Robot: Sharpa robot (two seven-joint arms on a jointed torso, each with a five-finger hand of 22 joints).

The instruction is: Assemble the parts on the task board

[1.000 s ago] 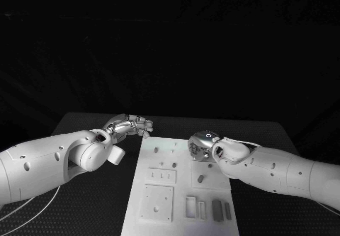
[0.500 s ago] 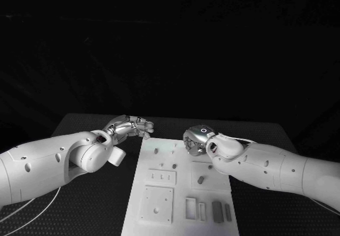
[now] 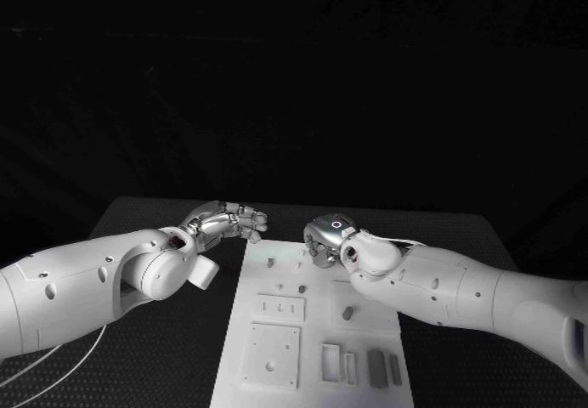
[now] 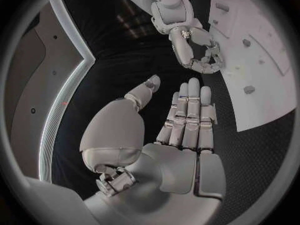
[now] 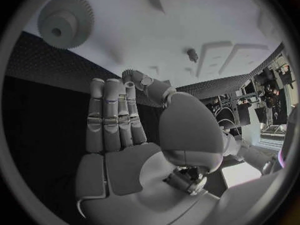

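The white task board lies lengthwise in the middle of the table. My right hand is down at the board's far end. In the right wrist view its thumb and a finger pinch a small toothed gear, while the other fingers stay straight. A large gear lies flat on the board beyond those fingers. My left hand hangs off the board's far left corner. In its own wrist view the left hand holds nothing, with straight fingers and the thumb apart, and the right hand shows by the board.
Raised plates and a square plate sit on the board's left half. Slots with a dark grey piece line its near end. A short peg stands on the board. Black table mat flanks both sides.
My right hand has moved left and toward the board's far end, bringing the forearm further over the board. The left hand has barely moved.
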